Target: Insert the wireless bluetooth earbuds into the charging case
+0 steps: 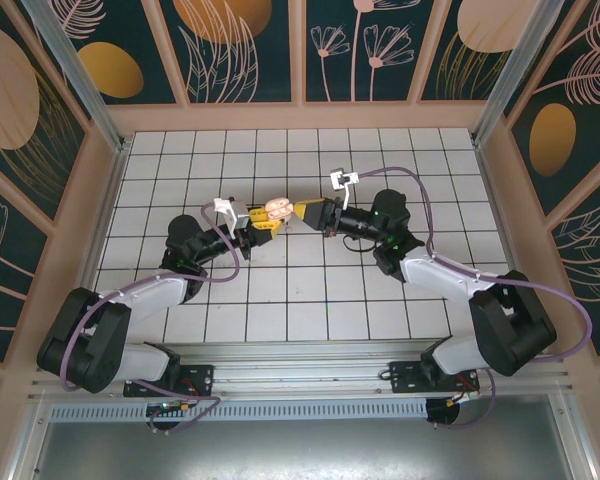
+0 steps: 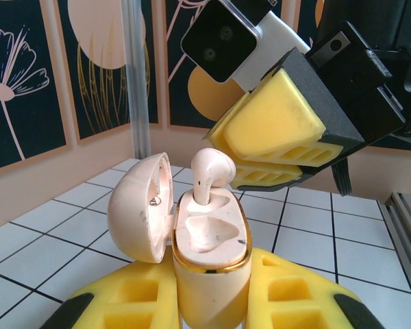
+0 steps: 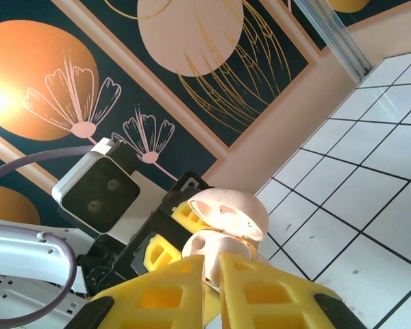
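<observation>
The left gripper [image 2: 209,296] pinches the slippery-looking charging case [image 2: 205,240] low on its sides, a tiny light earbud [image 2: 211,171] stands inside, and the right gripper [image 2: 243,159], pressed together at 2 o'clock, maybe touches it

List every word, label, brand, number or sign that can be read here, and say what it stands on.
No legible text in any view.
The charging case, the earbud, the left gripper, the right gripper and the wrist camera show no print.
The wall panels carry flower drawings, no lettering.
</observation>
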You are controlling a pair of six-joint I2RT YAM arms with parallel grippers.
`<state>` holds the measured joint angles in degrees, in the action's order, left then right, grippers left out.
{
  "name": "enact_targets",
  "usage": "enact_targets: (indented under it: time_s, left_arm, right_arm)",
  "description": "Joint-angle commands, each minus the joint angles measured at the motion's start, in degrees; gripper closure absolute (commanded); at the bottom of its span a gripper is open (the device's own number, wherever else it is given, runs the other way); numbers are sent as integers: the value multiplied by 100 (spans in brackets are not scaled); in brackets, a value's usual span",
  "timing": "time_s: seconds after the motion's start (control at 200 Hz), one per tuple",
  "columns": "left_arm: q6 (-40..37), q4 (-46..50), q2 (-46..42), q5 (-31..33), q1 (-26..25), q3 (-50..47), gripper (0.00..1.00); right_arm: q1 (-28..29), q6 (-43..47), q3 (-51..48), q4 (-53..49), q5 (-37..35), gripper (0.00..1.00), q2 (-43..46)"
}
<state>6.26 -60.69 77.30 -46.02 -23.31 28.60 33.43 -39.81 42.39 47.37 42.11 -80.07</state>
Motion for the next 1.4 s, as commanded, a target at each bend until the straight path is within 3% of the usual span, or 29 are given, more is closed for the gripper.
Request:
enact_targets:
  time_s: [0.0,0.676,0.886,1.391]
  left_arm:
    - [-88,38,-63,-39,-42,168,89]
    - [-120,108,-109,10,-37,179,90]
    - [-193,201,-140,21,-41,171,90]
    - [-204,251,-94,119,-37,181,90]
  right_arm:
    - [144,2,239,172,260,86,-61]
    - [256,127,383,-36,203,88,-102]
    - [217,280,224,-309,-76,75,229]
    - [2,87,-399,-97,-388,68,802]
